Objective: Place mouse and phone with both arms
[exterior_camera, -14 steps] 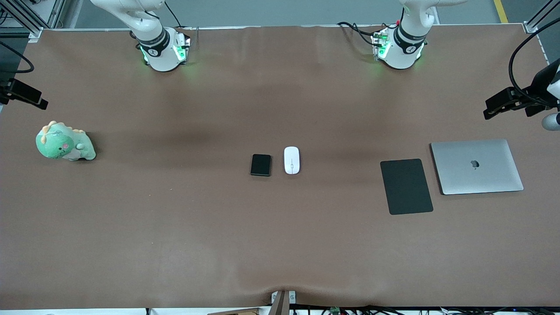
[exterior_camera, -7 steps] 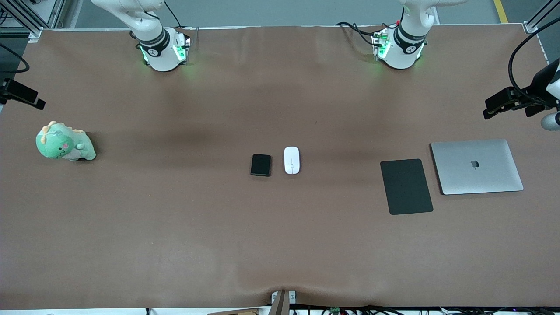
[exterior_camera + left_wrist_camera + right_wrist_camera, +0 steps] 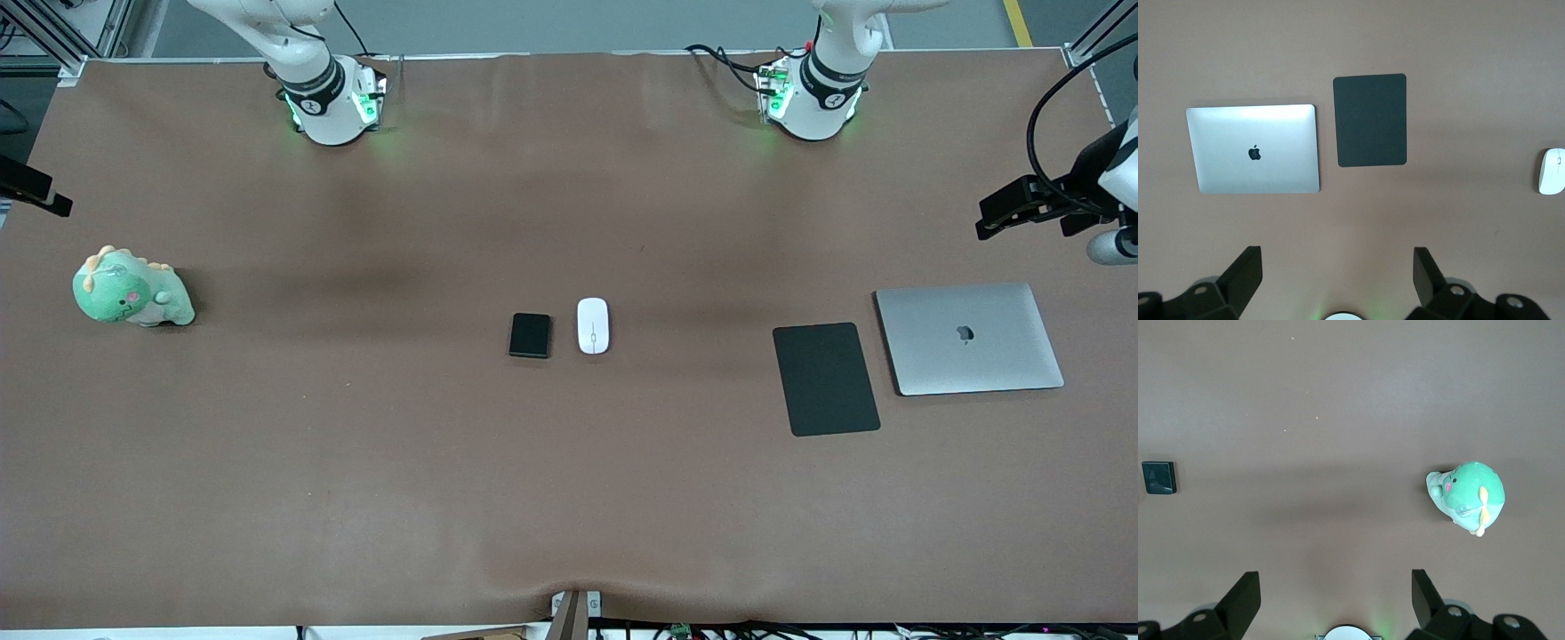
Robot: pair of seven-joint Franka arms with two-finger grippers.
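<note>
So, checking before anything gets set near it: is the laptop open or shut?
Shut. The laptop lies flat, lid down, logo facing up, beside the mouse pad.

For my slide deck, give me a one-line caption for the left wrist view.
Left gripper, fingers open, high over the table, looking down on closed laptop, black mouse pad and white mouse.

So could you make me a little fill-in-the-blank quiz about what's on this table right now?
1. The white mouse lies right beside the small black ____.
2. The flat black mouse pad lies beside the closed silver ____.
3. Toward the right arm's end of the table sits a green plush ____.
4. The fingers of the left gripper and right gripper are spread ____, holding nothing.

Missing words: phone; laptop; dinosaur; open
</note>
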